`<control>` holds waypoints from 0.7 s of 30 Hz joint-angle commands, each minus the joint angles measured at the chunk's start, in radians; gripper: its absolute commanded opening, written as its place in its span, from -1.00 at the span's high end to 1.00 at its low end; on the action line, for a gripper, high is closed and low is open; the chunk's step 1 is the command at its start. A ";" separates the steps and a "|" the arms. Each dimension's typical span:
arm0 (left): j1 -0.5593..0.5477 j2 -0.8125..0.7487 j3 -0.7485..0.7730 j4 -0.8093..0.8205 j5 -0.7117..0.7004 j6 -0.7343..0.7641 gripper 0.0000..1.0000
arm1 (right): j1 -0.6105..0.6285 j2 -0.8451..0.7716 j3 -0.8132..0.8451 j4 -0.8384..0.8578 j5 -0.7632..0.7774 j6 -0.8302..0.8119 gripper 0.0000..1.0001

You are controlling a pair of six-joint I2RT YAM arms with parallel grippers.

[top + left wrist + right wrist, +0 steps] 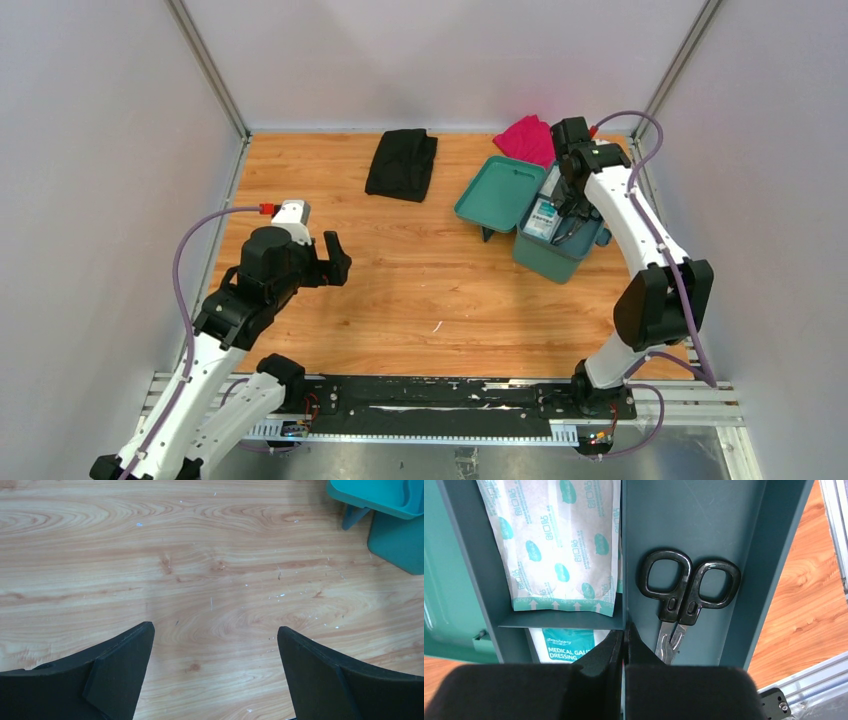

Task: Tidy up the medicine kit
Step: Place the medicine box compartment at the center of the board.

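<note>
The teal medicine kit (548,252) stands open at the far right of the table, its lid (497,190) folded back to the left. My right gripper (568,208) is over the box. In the right wrist view it (624,636) is shut on the middle divider of the grey-blue inner tray (704,520). Black-handled scissors (689,590) lie in the tray's right compartment and a white-and-teal packet (554,545) in the left. A gauze dressing pack (566,645) shows below the tray's edge. My left gripper (336,260) is open and empty over bare wood (214,628), far left of the kit (400,542).
A black folded cloth (401,163) lies at the back middle. A pink cloth (527,138) lies behind the kit near the back wall. Walls enclose the table on three sides. A metal rail (804,690) runs along the right edge.
</note>
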 commanded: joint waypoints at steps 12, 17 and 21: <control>-0.020 0.033 0.013 -0.018 -0.035 -0.001 -1.00 | -0.042 0.091 -0.029 0.060 -0.040 -0.018 1.00; -0.021 0.040 0.013 -0.018 -0.035 0.001 -1.00 | -0.057 0.093 -0.044 0.070 -0.044 -0.028 1.00; -0.021 0.044 0.013 -0.017 -0.035 0.001 -1.00 | -0.070 0.108 -0.059 0.089 -0.069 -0.049 1.00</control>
